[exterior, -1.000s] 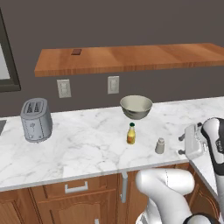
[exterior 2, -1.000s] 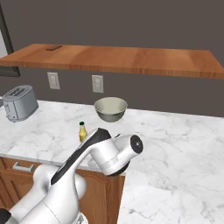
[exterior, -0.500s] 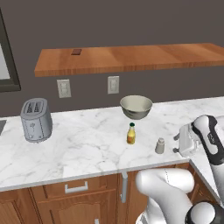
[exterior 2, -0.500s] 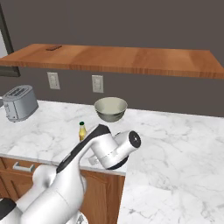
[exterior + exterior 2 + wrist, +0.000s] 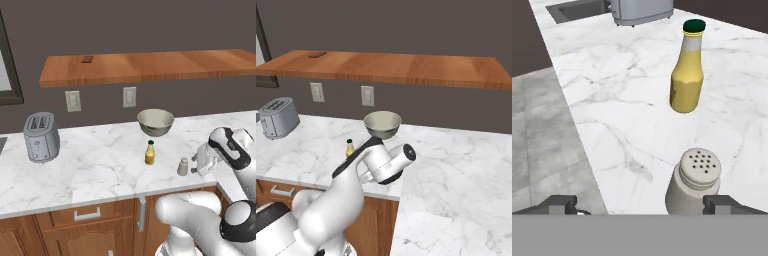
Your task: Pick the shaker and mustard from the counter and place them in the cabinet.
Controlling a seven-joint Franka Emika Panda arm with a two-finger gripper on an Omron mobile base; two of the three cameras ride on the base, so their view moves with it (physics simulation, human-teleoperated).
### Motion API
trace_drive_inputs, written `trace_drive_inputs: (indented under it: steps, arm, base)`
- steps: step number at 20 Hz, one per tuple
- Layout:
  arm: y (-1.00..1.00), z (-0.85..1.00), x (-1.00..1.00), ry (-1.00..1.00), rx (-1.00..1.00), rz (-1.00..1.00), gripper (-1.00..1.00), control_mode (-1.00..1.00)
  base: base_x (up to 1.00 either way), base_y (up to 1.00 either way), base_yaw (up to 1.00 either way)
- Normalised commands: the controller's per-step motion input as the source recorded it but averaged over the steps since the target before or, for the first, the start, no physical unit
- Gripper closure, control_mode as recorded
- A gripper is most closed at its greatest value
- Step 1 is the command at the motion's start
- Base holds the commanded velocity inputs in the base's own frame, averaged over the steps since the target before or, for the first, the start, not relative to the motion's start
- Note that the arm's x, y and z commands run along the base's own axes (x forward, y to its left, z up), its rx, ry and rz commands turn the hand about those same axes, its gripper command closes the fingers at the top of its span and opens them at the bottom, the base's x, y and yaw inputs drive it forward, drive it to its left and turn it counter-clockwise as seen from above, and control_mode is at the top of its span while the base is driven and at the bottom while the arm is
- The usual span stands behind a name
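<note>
Your gripper (image 5: 639, 202) hovers low over the counter (image 5: 100, 165) with its jaws spread wide, gripping nothing. The shaker (image 5: 694, 182) stands upright just ahead of the fingertips, nearer the right one. Beyond the shaker stands the mustard (image 5: 687, 67), upright and apart from it. Past the mustard sits the toaster (image 5: 41, 137).

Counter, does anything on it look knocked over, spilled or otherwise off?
Nothing stands out. The shaker and mustard stand upright and apart on the counter, the bowl and toaster sit normally, and no spill shows.
</note>
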Motion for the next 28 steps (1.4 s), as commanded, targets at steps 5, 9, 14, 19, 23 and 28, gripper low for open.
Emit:
trace_drive_inputs:
  steps: [5, 9, 14, 19, 23, 28]
  arm:
    - [0.00, -0.25, 0.30, 0.14, 0.03, 0.04, -1.00, -1.00]
    - [0.00, -0.14, 0.34, 0.10, 0.03, 0.04, -1.00, -1.00]
    - [-0.01, -0.11, 0.29, 0.06, 0.02, 0.03, -1.00, -1.00]
    - [-0.04, -0.12, 0.12, 0.01, 0.00, 0.00, -1.00, -1.00]
    - [0.00, -0.02, 0.02, 0.01, 0.00, 0.00, -1.00, -1.00]
    - [0.00, -0.19, 0.00, 0.03, 0.00, 0.00, -1.00, -1.00]
  base:
    - [0.00, 0.00, 0.00]
    - [0.00, 0.00, 0.00]
    - [0.00, 0.00, 0.00]
    - [0.00, 0.00, 0.00]
    - [0.00, 0.00, 0.00]
    - [0.00, 0.00, 0.00]
